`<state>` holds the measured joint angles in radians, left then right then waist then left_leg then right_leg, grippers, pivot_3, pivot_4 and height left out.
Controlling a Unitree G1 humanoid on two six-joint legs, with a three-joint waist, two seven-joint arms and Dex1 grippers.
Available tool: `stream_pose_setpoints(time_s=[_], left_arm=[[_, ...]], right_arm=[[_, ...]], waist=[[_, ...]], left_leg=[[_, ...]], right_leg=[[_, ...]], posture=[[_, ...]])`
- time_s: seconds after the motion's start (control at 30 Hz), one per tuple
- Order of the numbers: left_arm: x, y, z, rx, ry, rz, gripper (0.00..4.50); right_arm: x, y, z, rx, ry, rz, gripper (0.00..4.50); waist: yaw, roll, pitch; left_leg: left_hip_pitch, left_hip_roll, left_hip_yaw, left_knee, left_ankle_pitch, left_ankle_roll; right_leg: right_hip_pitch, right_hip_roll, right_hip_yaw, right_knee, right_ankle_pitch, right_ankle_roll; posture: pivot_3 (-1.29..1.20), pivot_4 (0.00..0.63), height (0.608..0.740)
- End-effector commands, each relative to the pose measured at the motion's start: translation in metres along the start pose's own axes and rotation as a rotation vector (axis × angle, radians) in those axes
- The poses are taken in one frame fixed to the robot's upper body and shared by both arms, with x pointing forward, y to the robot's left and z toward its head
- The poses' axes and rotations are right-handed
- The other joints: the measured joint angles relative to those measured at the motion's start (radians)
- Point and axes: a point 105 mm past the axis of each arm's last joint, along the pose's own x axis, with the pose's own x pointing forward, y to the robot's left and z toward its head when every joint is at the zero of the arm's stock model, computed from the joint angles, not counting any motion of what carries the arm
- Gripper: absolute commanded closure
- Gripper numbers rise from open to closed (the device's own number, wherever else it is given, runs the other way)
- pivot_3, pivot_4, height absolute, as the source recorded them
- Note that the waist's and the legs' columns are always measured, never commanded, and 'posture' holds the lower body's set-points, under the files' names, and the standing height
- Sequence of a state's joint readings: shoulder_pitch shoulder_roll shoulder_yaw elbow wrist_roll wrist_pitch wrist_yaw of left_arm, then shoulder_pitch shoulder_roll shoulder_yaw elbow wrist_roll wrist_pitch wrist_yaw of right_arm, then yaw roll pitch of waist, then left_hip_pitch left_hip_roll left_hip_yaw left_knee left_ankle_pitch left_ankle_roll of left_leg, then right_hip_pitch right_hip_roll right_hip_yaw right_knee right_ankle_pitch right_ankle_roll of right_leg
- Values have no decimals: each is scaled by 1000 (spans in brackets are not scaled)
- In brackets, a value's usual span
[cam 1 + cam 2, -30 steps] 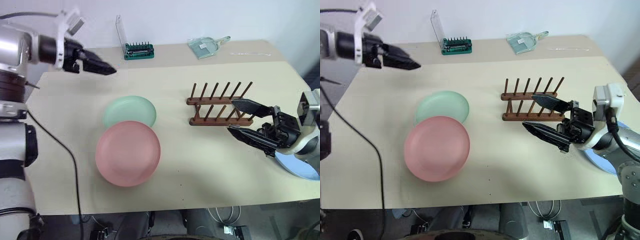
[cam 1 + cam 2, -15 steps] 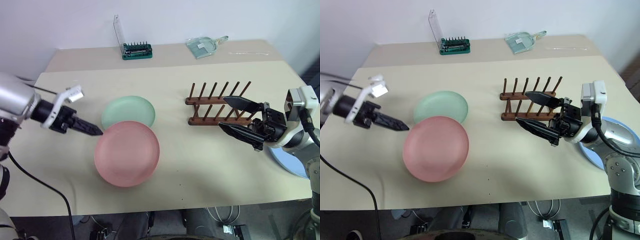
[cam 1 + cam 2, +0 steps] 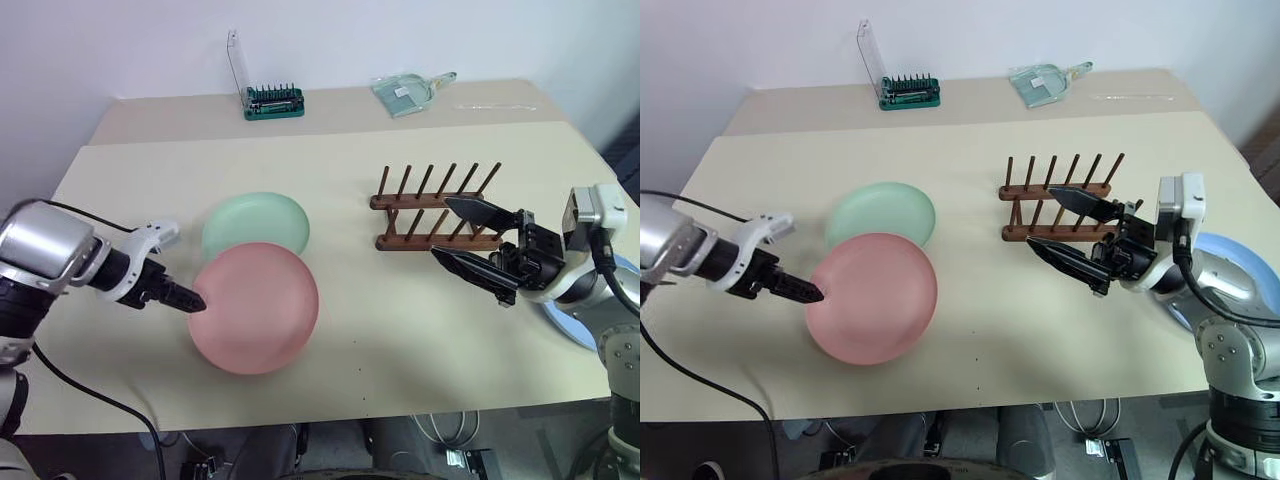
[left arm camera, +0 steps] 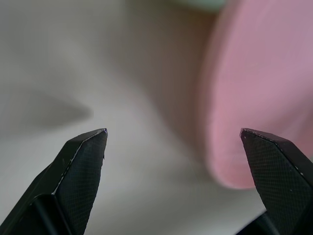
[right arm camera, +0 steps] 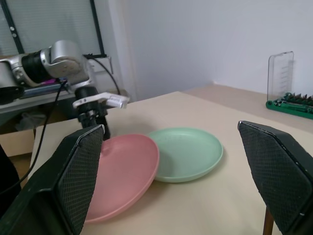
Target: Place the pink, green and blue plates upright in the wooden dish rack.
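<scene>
- The pink plate (image 3: 254, 307) lies flat on the beige worktop (image 3: 400, 330), its far rim overlapping the near edge of the green plate (image 3: 256, 222) behind it
- The left gripper (image 3: 189, 300) is low at the pink plate's left rim, tips angled down toward the edge; in the left wrist view its fingers (image 4: 83, 161) are spread wide, one over bare worktop and the other over the pink rim, holding nothing
- The wooden dish rack (image 3: 437, 210) stands empty on the right half of the worktop, pegs upright, well apart from the two stacked plates
- The right gripper (image 3: 465, 236) hovers just in front of the rack, pointing left across the worktop, its fingers (image 3: 482, 211) splayed apart with nothing between them
- The blue plate (image 3: 1240, 280) lies at the right edge of the worktop, mostly hidden behind the right arm
- At the far edge sit a green bit holder (image 3: 276, 101) and a clear plastic scoop (image 3: 410, 92)
</scene>
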<state>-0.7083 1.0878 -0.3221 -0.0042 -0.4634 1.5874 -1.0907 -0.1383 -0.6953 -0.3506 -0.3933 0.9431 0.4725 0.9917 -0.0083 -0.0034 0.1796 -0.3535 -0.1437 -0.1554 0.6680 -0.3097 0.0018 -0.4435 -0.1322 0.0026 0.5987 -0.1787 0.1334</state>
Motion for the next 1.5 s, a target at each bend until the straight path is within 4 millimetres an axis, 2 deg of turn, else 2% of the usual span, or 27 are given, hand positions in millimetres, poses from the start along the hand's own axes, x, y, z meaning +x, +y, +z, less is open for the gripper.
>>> stream_pose_setpoints(time_s=[0.03, 0.1, 0.2, 0.43, 0.47, 0.6, 0.83, 0.9, 1.0, 1.07, 1.17, 1.2, 1.27, 1.37, 1.43, 1.5], left_arm=[[-1, -8, 8, -25, -57, -60, 33], [3, -10, 11, -49, -72, -94, 33], [11, -9, 7, -72, -64, -96, 882], [14, -7, -3, -97, -35, -83, 4330], [12, -9, -4, -96, -33, -94, 4431], [1, -3, -3, -131, -53, -87, 4431], [-28, -11, 14, -203, -147, -250, 4431], [-38, -12, 29, -229, -231, -312, 4431], [-60, -19, 67, -270, -427, -455, 4431], [-69, -21, 90, -305, -541, -513, 4431], [-62, -21, 121, -321, -725, -501, 4431], [-62, -22, 133, -336, -811, -512, 4431], [-64, -27, 153, -363, -978, -516, 4431], [-59, -46, 167, -395, -1124, -519, 4431], [-55, -59, 176, -510, -1227, -570, 4431], [-50, -72, 178, -543, -1284, -561, 4431]], right_arm=[[3, 3, 11, -62, -31, 6, 31], [3, 2, 12, -69, -37, 2, 31], [3, 1, 13, -72, -43, -6, 0], [3, -1, 13, -80, -46, -18, 0], [3, -1, 13, -81, -45, -19, 0], [4, -2, 13, -87, -46, -21, 0], [6, -3, 12, -91, -46, -15, 0], [7, -3, 14, -94, -49, -9, 0], [12, -3, 20, -125, -60, -1, 0], [22, -12, 32, -206, -95, -43, 0], [48, -20, 55, -399, -189, -111, 0], [53, -21, 67, -400, -243, -115, 0], [61, -23, 79, -536, -244, -131, 0], [80, -22, 77, -902, -124, -118, 0], [92, -22, 71, -1162, -38, -93, 0], [100, -19, 62, -1312, -2, -42, 0]], waist=[[6, 0, 0], [9, 0, 0], [14, 0, 0], [19, 1, -1], [19, 1, -1], [18, 1, -1], [19, 0, -1], [21, 0, -1], [23, 0, -1], [21, -1, -1], [13, 1, -2], [12, 2, -3], [13, 1, -2], [13, -4, -3], [15, -4, -3], [19, -5, -3]], left_leg=[[0, 0, 0, 0, 0, 0], [0, 0, 0, 0, -1, 1], [1, 0, 0, 0, 0, 0], [1, 0, 0, 0, 0, -1], [1, 0, 0, 0, 0, 0], [2, 0, 0, 0, 0, 0], [1, 0, 0, 0, 0, 0], [1, 0, 0, 0, 0, 0], [1, -1, -1, 0, 0, 0], [0, -1, -1, 0, 1, -2], [1, 0, -1, 0, 2, -3], [2, 0, 0, 0, 2, -4], [1, 0, -1, 0, 3, -4], [-2, 0, -1, 0, 3, -5], [-3, -1, 1, 0, 2, -4], [-2, -1, 1, 1, 2, -4]], right_leg=[[0, 0, 0, 0, 0, 0], [0, 0, 0, 0, 0, 0], [0, 0, 0, 0, 0, 0], [0, 0, 0, 0, 0, 0], [1, 0, 0, 0, 0, 0], [1, 0, 0, 0, 0, 0], [0, 0, 0, 0, 0, 0], [0, 0, 0, 0, 0, 0], [0, 0, 0, 0, 0, 0], [0, 0, -1, 0, 0, 0], [0, 0, 0, 0, 1, -1], [0, 0, 0, 1, 1, -1], [-1, 0, 0, 1, 1, -1], [-3, 0, -1, -1, 2, -2], [-3, -1, 0, -1, 2, -2], [-3, -1, 0, -2, 3, -1]], posture=[[0, 150, 740], [0, 150, 740], [0, 150, 740], [0, 150, 740], [0, 150, 740], [0, 150, 740], [0, 150, 740], [0, 150, 740], [0, 150, 740], [0, 150, 740], [0, 150, 740], [0, 150, 740], [0, 150, 740], [0, 150, 740], [0, 150, 740], [0, 150, 740]])
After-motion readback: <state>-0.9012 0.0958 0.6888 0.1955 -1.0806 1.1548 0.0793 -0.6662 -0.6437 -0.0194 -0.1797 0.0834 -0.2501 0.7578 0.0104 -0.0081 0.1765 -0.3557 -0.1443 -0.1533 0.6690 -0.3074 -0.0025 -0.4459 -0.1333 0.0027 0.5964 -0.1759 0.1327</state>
